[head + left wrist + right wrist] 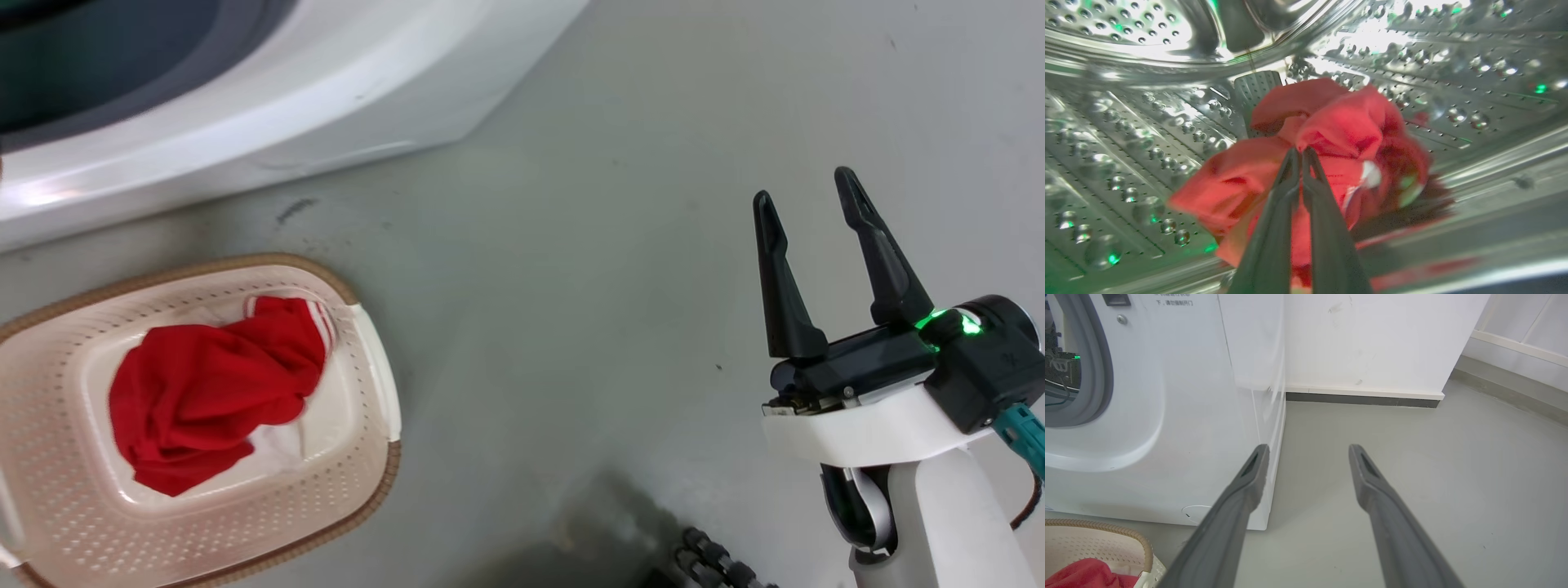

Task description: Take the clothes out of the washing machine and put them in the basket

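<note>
Inside the perforated steel drum [1126,134] of the washing machine [269,106], my left gripper [1301,152] is shut on a red garment [1339,134], pinching a fold of it near its middle. A second red garment [212,388] with white trim lies bunched in the cream basket [359,498] on the floor at the lower left of the head view. My right gripper [808,196] hangs open over bare floor, well to the right of the basket, with nothing between its fingers [1249,477]. The basket's rim [1106,527] and a bit of red cloth [1086,575] show in the right wrist view.
The machine's white front [1167,416] stands left of my right gripper, its grey door ring [1098,375] at the far left. A white wall with a dark skirting strip [1359,399] runs behind. Grey floor [612,286] spreads right of the basket.
</note>
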Controlling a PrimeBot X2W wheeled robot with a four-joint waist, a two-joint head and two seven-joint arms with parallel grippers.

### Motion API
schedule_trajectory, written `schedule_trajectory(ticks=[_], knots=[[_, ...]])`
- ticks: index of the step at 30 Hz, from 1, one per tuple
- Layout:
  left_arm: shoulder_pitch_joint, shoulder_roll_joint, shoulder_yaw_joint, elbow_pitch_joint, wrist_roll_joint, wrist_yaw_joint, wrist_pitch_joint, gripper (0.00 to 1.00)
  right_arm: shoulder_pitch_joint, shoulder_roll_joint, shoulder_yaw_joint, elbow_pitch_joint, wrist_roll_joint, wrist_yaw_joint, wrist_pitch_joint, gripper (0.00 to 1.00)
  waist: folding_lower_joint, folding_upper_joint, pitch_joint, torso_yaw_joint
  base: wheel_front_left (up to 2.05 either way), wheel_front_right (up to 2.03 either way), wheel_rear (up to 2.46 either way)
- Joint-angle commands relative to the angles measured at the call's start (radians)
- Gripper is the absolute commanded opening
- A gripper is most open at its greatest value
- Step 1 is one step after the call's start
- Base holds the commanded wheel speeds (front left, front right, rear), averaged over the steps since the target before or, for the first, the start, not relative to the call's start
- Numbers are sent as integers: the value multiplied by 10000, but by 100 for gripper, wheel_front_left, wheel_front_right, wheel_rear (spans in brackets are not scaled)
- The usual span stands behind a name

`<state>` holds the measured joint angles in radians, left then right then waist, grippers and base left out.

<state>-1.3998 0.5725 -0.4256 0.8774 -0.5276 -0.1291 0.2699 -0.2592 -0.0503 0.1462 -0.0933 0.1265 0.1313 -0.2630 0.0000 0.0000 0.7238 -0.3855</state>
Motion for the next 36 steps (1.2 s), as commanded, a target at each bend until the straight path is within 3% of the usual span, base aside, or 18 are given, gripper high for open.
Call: schedule_trajectory(ticks=[1, 14, 21, 26, 29, 36], knots=[[375, -90, -123, -100, -136, -5, -424, 0, 144, 3, -67, 49, -150, -9, -26, 100, 0, 0, -647, 523, 0, 0, 0], [2886, -479, -702, -649, -435, 12, -3785, 0, 705, 2, -216, 369, -856, -9, -26, 100, 0, 0, -2576, 1440, 0, 0, 0], [4251, -801, -732, -1466, -225, 530, -5160, 0, 1085, 3, -199, 537, -1102, -9, -26, 100, 0, 0, -3491, 1844, 0, 0, 0], [5394, -879, -634, -2884, 64, 911, -5349, 0, 1294, 2, -217, 639, -1217, -9, -26, 100, 0, 0, -3995, 2068, 0, 0, 0], [6461, -848, -294, -4753, 342, 1410, -5367, 0, 1410, 3, -334, 668, -1295, -9, -26, 100, 0, 0, -4267, 2312, 0, 0, 0], [8211, -998, 54, -7075, 456, 2041, -5351, 0, 1646, 3, -517, 743, -1345, -9, -26, 100, 0, 0, -4758, 2772, 0, 0, 0]])
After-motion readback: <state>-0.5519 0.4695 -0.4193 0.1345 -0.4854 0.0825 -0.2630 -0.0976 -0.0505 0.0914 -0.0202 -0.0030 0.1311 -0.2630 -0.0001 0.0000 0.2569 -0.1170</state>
